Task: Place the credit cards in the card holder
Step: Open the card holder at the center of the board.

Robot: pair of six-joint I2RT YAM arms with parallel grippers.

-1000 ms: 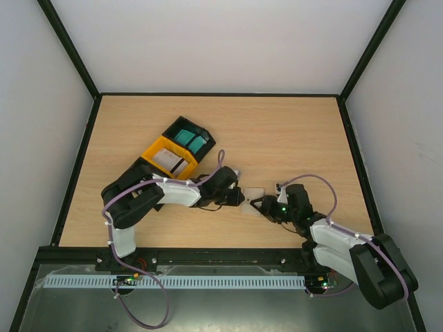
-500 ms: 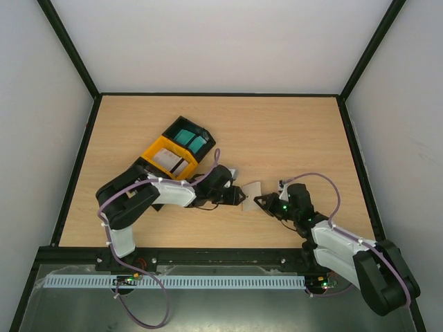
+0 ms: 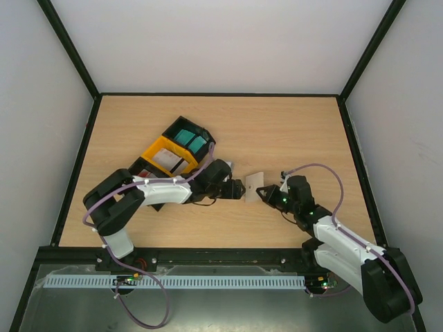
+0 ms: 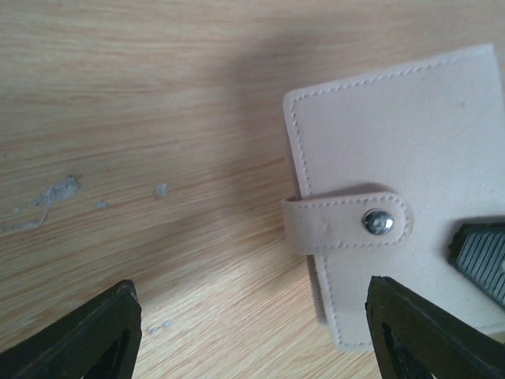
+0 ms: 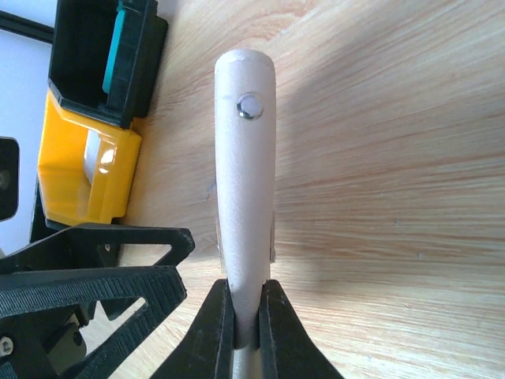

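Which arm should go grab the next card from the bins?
Left. Its jaws stand open and empty, and the bins lie on its side; the right jaws are clamped on the card holder.

- One card holder.
- Three tray bins in a row, at ten o'clock from the card holder: a far black bin, a yellow bin and a near black bin.
- Two teal cards, in the far black bin.
- Two white cards, in the yellow bin.
- Two robot arms.
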